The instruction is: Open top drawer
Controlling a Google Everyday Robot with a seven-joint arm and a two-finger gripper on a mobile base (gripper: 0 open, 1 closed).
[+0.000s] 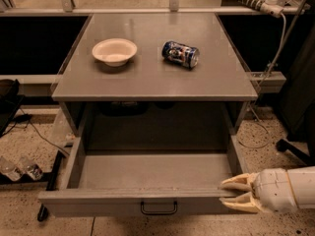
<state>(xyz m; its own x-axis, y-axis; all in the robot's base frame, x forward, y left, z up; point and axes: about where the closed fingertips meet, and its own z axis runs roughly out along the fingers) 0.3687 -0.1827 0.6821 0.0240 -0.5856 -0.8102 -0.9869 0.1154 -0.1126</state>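
The top drawer (147,173) of the grey metal cabinet is pulled far out toward me and shows a plain grey inside with dark objects at the back. Its small black loop handle (158,209) sits at the middle of the front panel. My gripper (232,193), cream-coloured, comes in from the lower right. Its two fingers straddle the right end of the drawer's front panel, one inside the drawer and one in front of it, closed on the panel. No lower drawers are in view.
On the cabinet top (147,82) stand a white bowl (114,51) and a blue can (180,54) lying on its side. Plastic bottles (19,168) and cables lie on the floor at left. A black chair base (295,149) stands at right.
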